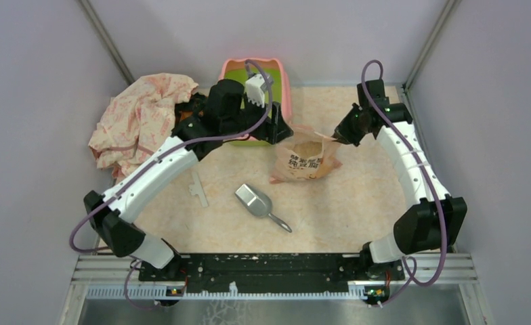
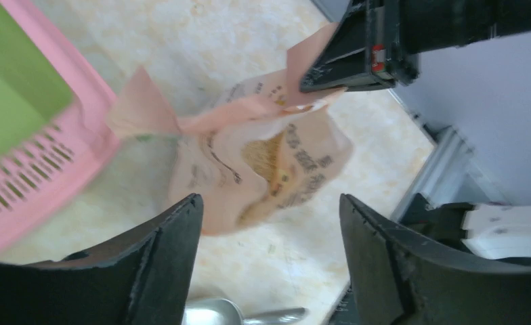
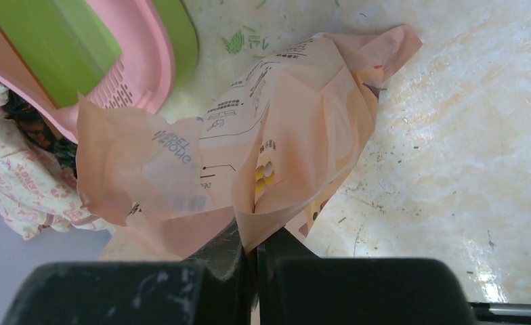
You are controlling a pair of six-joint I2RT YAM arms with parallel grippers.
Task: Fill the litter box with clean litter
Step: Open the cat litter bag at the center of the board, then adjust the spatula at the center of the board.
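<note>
right gripper [image 3: 252, 247] pinches bag [image 3: 296, 128] rim | left gripper [image 2: 269, 217] wide, empty | risk: one-point pinch, bag sags, spills beside litter box [image 1: 286, 88]

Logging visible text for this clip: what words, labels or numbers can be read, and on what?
Bag, top view: two lines of bold Chinese characters, too small to read surely; the lower line is perhaps "纯豆腐".
Bag, right wrist view: small print, upside down and blurred, unreadable.
Cloth: red print, unreadable.
Nothing else legible.
</note>
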